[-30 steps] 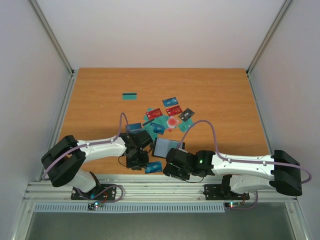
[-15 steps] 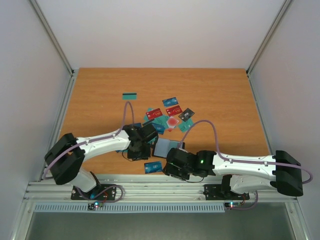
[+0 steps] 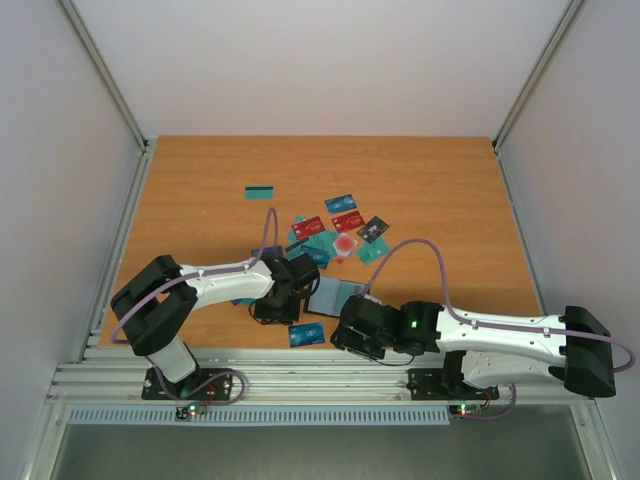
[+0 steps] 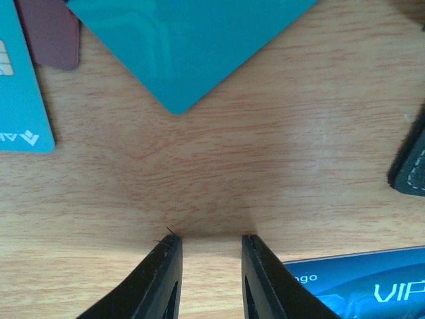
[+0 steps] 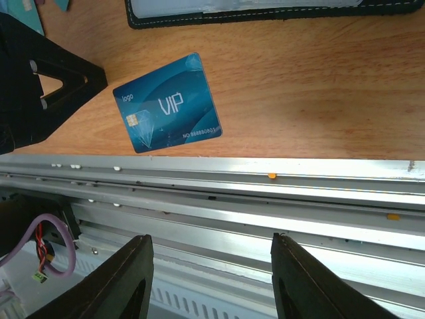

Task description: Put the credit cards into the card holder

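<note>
The black card holder [image 3: 334, 296] lies open near the table's front edge, pale inner face up; its edge shows in the right wrist view [image 5: 252, 12] and the left wrist view [image 4: 413, 166]. Several credit cards [image 3: 332, 236] lie in a loose pile behind it. A blue VIP card [image 3: 306, 334] lies at the front edge, also seen in the right wrist view [image 5: 169, 103]. My left gripper [image 4: 207, 242] is open and empty, tips low over bare wood between a teal card [image 4: 186, 40] and the VIP card [image 4: 358, 282]. My right gripper [image 5: 212, 266] is open wide and empty over the rail.
A single teal card [image 3: 260, 192] lies apart at the back left. An aluminium rail [image 5: 265, 199] runs along the table's front edge under my right gripper. Another teal card [image 4: 20, 100] and a dark red card [image 4: 50, 33] lie left of my left gripper.
My left gripper has moved away from the front edge, toward the pile. My right arm has shifted slightly right. The card holder has not moved.
</note>
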You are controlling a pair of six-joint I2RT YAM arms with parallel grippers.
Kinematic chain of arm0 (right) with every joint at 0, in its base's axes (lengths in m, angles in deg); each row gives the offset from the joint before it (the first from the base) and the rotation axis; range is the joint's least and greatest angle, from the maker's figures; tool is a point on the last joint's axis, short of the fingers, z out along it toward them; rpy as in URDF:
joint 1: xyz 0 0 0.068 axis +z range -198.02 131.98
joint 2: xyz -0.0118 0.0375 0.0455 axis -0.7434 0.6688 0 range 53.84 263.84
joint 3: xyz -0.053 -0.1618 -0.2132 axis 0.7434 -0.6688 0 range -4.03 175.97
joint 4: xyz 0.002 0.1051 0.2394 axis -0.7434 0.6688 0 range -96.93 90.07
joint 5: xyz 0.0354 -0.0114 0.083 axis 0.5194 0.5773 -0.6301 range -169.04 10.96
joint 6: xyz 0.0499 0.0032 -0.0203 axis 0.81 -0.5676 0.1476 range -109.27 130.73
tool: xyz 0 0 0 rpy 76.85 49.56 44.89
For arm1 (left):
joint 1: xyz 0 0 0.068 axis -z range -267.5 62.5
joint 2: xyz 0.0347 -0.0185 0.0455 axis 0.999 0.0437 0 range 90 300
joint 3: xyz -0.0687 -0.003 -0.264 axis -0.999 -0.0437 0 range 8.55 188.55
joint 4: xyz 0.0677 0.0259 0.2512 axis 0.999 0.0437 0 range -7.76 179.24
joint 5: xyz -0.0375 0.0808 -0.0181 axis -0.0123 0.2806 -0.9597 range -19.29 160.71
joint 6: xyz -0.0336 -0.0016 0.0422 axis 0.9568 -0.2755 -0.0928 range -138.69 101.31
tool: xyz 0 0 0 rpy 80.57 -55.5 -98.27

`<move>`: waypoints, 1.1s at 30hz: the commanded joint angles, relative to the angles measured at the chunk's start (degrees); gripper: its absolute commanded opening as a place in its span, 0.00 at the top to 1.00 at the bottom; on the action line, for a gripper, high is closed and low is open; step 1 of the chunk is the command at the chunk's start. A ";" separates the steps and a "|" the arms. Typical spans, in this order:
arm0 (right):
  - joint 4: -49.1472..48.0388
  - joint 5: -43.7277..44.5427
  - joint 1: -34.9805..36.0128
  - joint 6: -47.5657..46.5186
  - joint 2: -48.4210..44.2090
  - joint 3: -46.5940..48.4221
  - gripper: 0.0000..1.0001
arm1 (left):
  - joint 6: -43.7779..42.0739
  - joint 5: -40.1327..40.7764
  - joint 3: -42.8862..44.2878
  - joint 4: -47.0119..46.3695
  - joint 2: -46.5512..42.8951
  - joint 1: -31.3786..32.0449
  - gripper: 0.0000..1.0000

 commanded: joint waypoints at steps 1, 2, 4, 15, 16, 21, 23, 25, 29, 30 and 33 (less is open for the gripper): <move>1.05 2.46 0.42 1.00 -0.34 -0.28 0.49 | -1.57 -0.20 -1.31 -1.79 1.71 0.71 0.73; 0.95 2.45 0.42 0.92 -0.28 -0.32 0.49 | -1.60 -0.46 -1.44 -2.03 1.85 0.91 0.73; 0.87 2.54 0.44 0.88 -0.14 -0.29 0.49 | -1.45 -0.61 -1.55 -2.25 1.92 1.35 0.73; 0.39 2.47 0.47 0.77 -0.10 -0.47 0.49 | -1.64 -2.64 -1.55 -3.67 3.06 4.20 0.73; 0.39 2.44 0.50 0.90 -0.18 -0.63 0.49 | -1.44 -2.78 -1.56 -3.76 3.10 4.57 0.73; -1.68 1.32 0.46 1.94 0.12 -2.39 0.49 | -0.43 -4.16 -1.23 -4.94 3.48 7.32 0.73; -3.74 1.13 0.48 2.62 0.70 -3.44 0.49 | 0.00 -4.52 -1.21 -5.38 3.65 8.19 0.73; -6.16 -0.56 0.50 3.32 1.70 -4.45 0.49 | 0.22 -4.78 -1.21 -5.50 3.67 8.41 0.73; -12.31 -2.05 0.93 4.34 5.06 -5.51 0.48 | 0.16 -4.75 -1.49 -5.34 2.53 8.46 0.73; -14.02 -2.41 1.01 4.52 6.11 -5.67 0.48 | 0.16 -4.91 -1.69 -5.44 1.96 8.46 0.73; -18.75 -3.78 1.06 5.42 9.66 -5.72 0.47 | 0.09 -4.91 -2.16 -5.29 -0.55 8.46 0.73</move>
